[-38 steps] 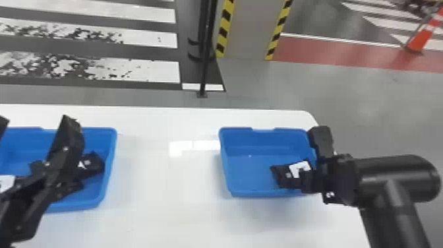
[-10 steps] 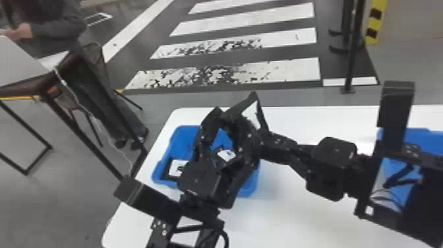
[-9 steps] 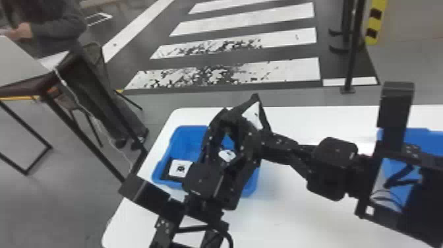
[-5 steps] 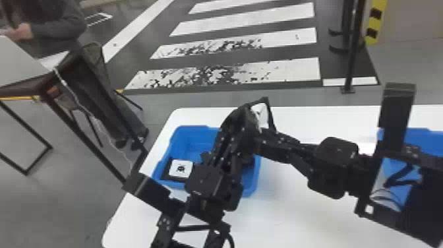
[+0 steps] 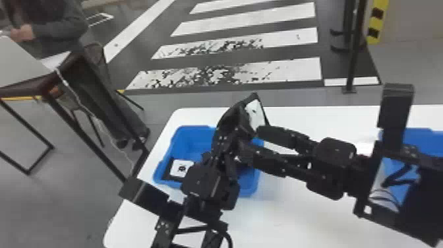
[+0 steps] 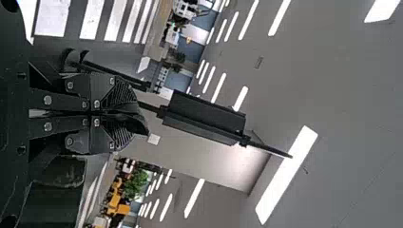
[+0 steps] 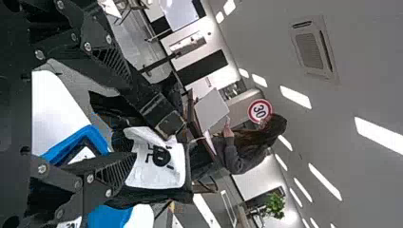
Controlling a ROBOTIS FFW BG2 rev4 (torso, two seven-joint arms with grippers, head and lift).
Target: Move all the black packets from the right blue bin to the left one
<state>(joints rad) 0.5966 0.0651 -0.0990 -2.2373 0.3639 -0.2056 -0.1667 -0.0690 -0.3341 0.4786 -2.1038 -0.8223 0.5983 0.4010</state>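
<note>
Worktop: a white table with rounded corners (image 5: 296, 214) carries both bins.
Left bin: an open blue plastic tray (image 5: 188, 138) close to the worktop's left edge, partly hidden by the arms.
Right bin: a matching blue plastic tray (image 5: 422, 138), largely behind the right arm; how many packets it holds, I cannot tell.
Right gripper: two black ribbed fingers (image 7: 151, 140) opening to let go of a packet.
Left gripper: black fingers (image 6: 138, 116) pressed together, pinching the packet, beside the right gripper at the left bin.
Carried packet: a soft black packet with a white printed label (image 7: 166, 161), up in the air by the left bin's far right corner.
Delivered packet: a flat black packet with a white label (image 5: 181, 168) in the left bin's near left corner.
Change: the right gripper has come across from the right bin, and the left fingers, spread a second ago, have closed.
Meaning: this transfer looks close to its release; the left gripper is taking the packet over from the right one.
</note>
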